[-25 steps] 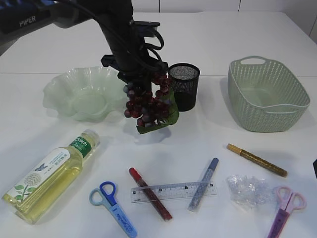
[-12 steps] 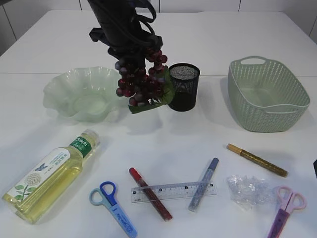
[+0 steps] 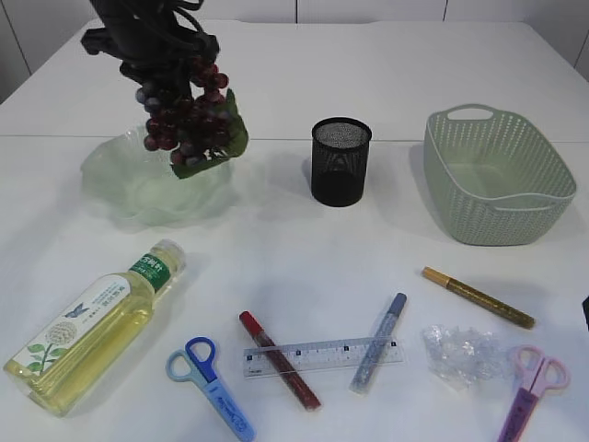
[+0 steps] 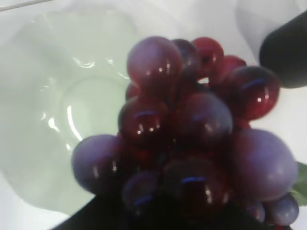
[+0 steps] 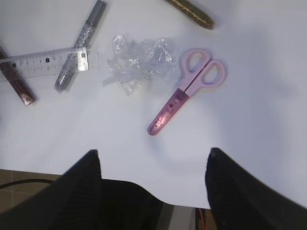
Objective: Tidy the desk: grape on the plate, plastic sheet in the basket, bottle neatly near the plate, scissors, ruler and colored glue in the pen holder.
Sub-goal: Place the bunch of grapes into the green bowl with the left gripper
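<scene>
Grape bunch (image 3: 191, 124) hangs pinched in left gripper (image 3: 152, 69) above plate (image 3: 120, 180) near table's far left edge; plate holds nothing. Left wrist view alone shows plate's bare centre under grapes. Right wrist view alone shows right gripper (image 5: 153, 165) spread over near right edge, beside pink scissors (image 5: 184, 91).
</scene>
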Available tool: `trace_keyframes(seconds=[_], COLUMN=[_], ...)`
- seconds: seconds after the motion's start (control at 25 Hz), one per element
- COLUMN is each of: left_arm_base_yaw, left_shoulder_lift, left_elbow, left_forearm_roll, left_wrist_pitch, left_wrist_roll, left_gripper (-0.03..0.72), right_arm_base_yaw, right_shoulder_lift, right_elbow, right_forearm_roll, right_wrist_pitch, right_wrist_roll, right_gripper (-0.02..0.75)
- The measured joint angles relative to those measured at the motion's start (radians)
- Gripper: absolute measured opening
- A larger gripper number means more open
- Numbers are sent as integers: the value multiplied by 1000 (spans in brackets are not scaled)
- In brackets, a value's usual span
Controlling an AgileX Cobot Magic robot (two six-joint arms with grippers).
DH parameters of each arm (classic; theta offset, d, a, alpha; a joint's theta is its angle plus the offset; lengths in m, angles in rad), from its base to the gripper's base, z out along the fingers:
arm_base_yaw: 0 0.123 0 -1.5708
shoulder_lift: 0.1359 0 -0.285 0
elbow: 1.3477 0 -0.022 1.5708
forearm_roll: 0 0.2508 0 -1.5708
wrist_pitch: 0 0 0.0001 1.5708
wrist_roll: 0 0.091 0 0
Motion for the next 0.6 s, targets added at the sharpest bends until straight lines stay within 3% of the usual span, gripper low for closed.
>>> trace_keyframes(seconds=[0.32, 0.6], left_arm_base_yaw=[101, 124], left_shoulder_lift=[0, 49], left_elbow=[0, 0], left_forearm_roll=[15, 40], left_wrist_pitch=[0, -31], left_wrist_roll=[-2, -4], left_gripper=[148, 151], right_arm_base_yaw=[0, 0], right_shoulder_lift=[0, 0], right_elbow=[0, 0], right_forearm_roll=[-2, -2], right_wrist_pitch=[0, 0], right_wrist_roll=[0, 0], right_gripper=[531, 531])
